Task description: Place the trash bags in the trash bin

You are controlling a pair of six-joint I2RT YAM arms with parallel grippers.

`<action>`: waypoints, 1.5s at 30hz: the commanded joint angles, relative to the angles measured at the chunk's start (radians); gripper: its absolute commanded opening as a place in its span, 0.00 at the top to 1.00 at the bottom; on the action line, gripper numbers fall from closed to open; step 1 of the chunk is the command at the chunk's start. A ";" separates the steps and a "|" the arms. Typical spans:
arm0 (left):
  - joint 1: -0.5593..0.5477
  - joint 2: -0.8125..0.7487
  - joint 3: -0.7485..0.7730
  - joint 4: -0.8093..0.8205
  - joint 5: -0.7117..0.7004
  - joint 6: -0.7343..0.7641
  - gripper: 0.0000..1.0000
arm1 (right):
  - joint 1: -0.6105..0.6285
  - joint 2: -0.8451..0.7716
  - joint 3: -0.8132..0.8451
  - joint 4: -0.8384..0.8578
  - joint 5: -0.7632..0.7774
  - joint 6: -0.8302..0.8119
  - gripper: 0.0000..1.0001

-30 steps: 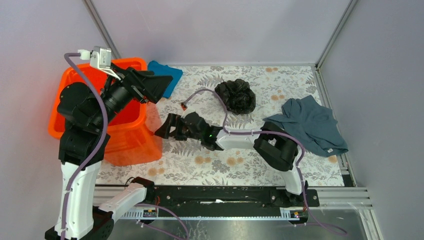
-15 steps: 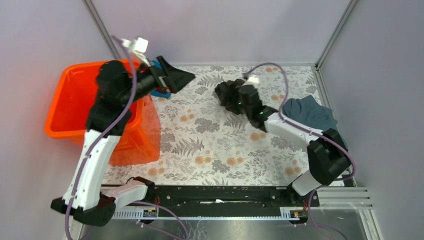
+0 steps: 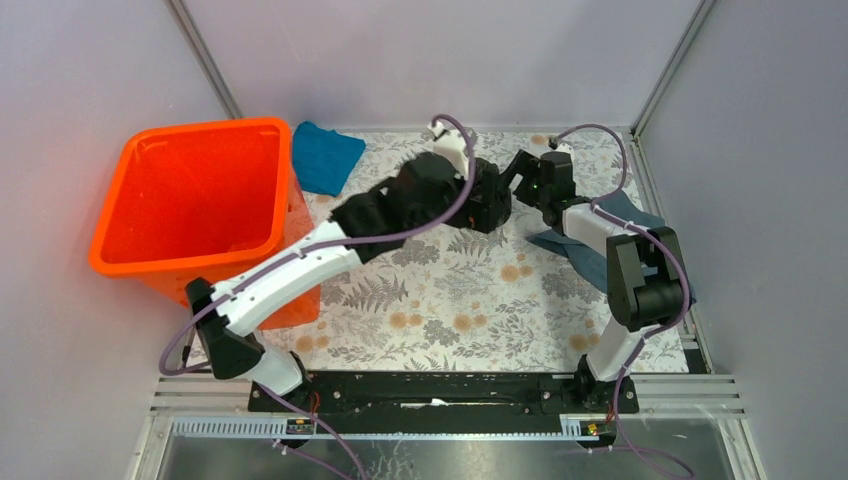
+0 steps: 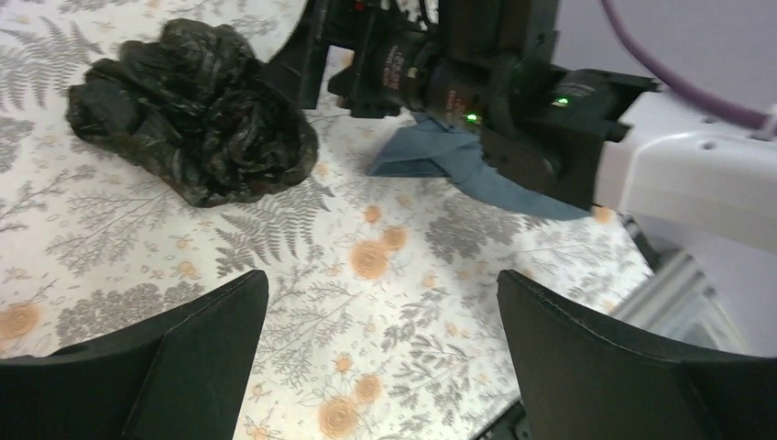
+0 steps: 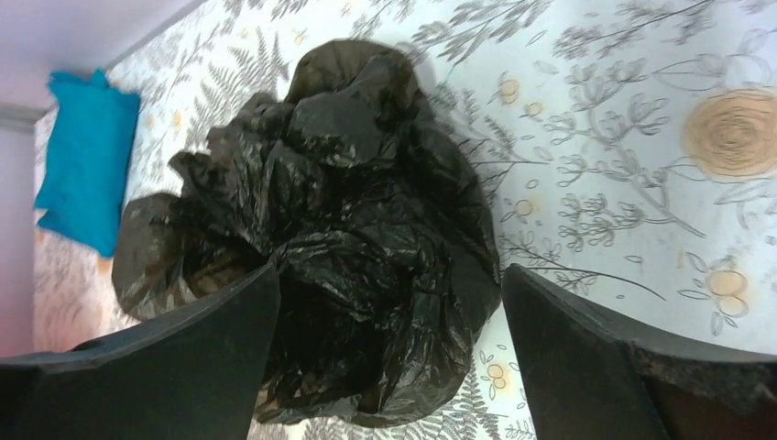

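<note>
right gripper (image 5: 387, 275) spread wide, bag (image 5: 339, 229) between its fingers. left gripper (image 4: 381, 280) spread wide over bare mat (image 4: 302, 302), bag upper left. bin (image 3: 200, 127) upper left, well apart, mouth up.

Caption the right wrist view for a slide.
Open right end effector frames the crumpled black trash bag on the floral table, teal cloth beyond.

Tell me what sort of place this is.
Probably a robot test booth: plain wall panels on aluminium posts, two arms bolted to a rail, and a staged orange bin and black bag.
</note>
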 commanded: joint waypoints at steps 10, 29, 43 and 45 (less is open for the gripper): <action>0.001 0.195 -0.100 0.148 -0.417 -0.029 0.01 | -0.007 0.037 -0.079 0.253 -0.371 0.027 0.09; 0.306 0.473 -0.143 0.498 -0.087 -0.306 0.20 | -0.037 0.125 -0.017 0.210 -0.428 0.044 0.17; 0.316 0.371 -0.091 0.505 -0.074 -0.137 1.00 | -0.041 0.051 -0.041 0.156 -0.400 -0.035 0.06; 0.285 0.265 -0.105 0.481 -0.072 -0.079 1.00 | -0.046 0.036 -0.050 0.155 -0.397 -0.045 0.04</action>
